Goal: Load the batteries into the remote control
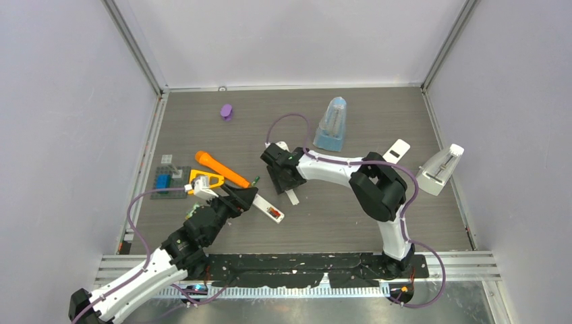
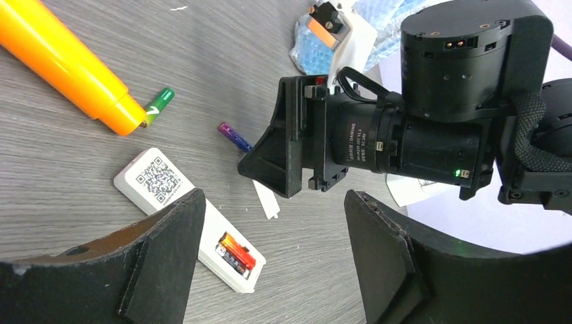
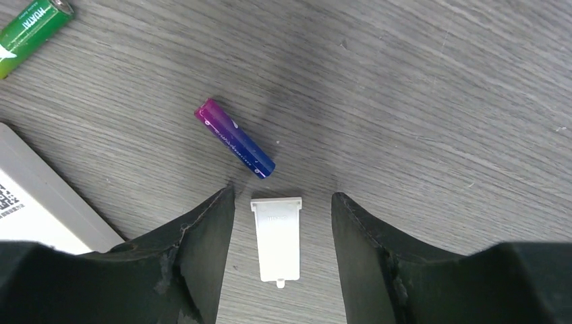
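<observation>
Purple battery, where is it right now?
Right wrist view: the purple battery lies on the table just beyond the white cover, left of centre.

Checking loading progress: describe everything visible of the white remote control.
The white plastic rectangular remote control lies flat, back up, on the grey wood-grain table. A QR-code sticker covers one end; at the other the battery bay is uncovered, with one red-orange cell inside. The open left end effector hangs over it, one finger hiding part of its middle; it does not touch it.
</observation>
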You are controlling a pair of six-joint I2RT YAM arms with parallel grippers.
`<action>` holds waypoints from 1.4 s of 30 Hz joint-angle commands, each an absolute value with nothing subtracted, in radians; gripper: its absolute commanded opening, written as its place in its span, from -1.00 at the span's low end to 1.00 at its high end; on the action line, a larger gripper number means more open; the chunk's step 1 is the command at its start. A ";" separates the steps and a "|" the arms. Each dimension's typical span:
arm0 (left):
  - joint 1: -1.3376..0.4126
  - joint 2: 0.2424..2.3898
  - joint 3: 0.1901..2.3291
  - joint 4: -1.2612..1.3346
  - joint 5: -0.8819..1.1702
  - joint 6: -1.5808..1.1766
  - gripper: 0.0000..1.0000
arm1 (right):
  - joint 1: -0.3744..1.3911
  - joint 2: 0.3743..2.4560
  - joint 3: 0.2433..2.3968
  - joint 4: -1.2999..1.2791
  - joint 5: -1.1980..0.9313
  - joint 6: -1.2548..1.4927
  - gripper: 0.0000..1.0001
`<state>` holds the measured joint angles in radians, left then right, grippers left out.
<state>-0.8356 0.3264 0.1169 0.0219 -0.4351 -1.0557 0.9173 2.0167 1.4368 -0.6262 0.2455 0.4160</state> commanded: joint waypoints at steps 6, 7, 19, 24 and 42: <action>-0.838 0.357 0.118 0.028 -0.458 -1.068 0.53 | 0.886 2.056 1.450 -0.647 0.175 0.402 0.04; -0.838 0.358 0.119 0.028 -0.458 -1.068 0.53 | 0.883 2.056 1.448 -0.654 0.173 0.403 0.02; -0.838 0.356 0.120 0.031 -0.453 -1.069 0.53 | 0.849 2.061 1.395 -0.639 0.101 0.398 -0.12; -0.838 0.359 0.120 0.032 -0.454 -1.069 0.53 | 0.849 2.050 1.373 -0.635 0.111 0.399 -0.27; -0.838 0.376 0.117 0.041 -0.449 -1.075 0.53 | 0.896 2.021 1.345 -0.684 0.254 0.556 0.14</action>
